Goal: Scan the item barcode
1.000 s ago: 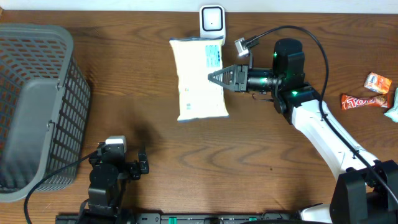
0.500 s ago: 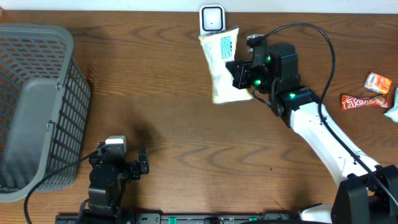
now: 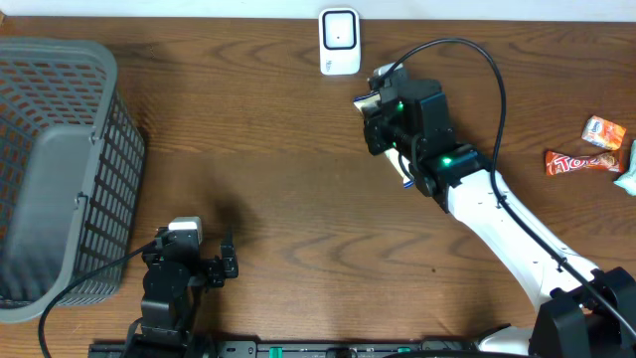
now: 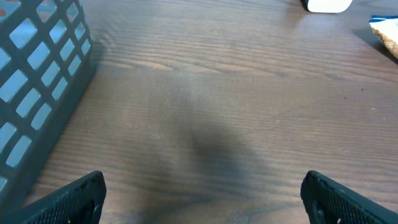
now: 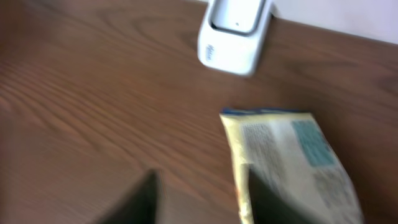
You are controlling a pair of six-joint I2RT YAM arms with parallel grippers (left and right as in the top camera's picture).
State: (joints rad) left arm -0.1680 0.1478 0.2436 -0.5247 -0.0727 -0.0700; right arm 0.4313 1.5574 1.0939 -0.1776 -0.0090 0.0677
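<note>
The item is a pale yellow snack bag with a blue label (image 5: 292, 162). In the right wrist view it lies on the wood in front of the white scanner (image 5: 235, 34). My right gripper (image 5: 200, 180) is open: bare table shows between its fingers, and the right finger overlaps the bag's left edge. From overhead the right arm covers the bag (image 3: 404, 175) except for a sliver, just below and right of the scanner (image 3: 339, 42). My left gripper (image 4: 202, 199) is wide open over bare wood near the front edge (image 3: 229, 263).
A grey mesh basket (image 3: 60, 169) fills the left side and shows as a wall (image 4: 37, 81) in the left wrist view. At the far right lie a red candy bar (image 3: 581, 161), an orange packet (image 3: 604, 131) and a teal wrapper (image 3: 629, 164).
The right arm carried the bag to the right and lowered it by the scanner. Its jaws went from shut on the bag to apart. The left arm stayed still.
</note>
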